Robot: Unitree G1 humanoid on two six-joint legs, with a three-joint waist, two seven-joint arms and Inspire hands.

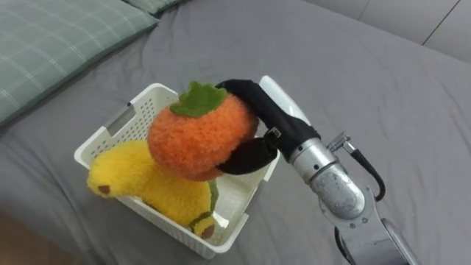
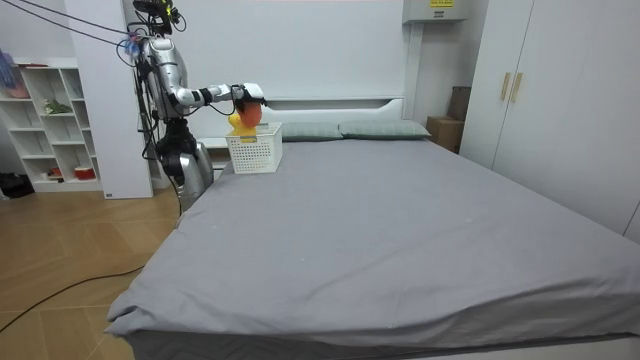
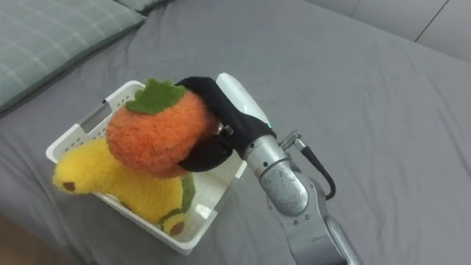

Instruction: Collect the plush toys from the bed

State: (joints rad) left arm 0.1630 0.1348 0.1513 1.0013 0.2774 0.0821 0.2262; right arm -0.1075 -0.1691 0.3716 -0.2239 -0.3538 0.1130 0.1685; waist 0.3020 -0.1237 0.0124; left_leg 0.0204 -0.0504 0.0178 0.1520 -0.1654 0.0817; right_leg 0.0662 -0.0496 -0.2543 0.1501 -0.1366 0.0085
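Left eye view: right hand (image 1: 257, 151) curled round orange plush (image 1: 195, 136) over basket (image 1: 105, 140) holding banana plush (image 1: 147, 184)

Orange plush (image 1: 199, 140), yellow plush (image 1: 147, 184), white basket (image 1: 143, 107), grey bedsheet (image 1: 353, 73).

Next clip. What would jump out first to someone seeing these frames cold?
A fluffy orange fruit plush with a green leaf top stands out first, gripped in the robot's right hand over a white slatted basket. Under it a yellow banana plush lies in the basket, one end poking over the rim. The basket sits on the grey bed beside a green checked pillow.
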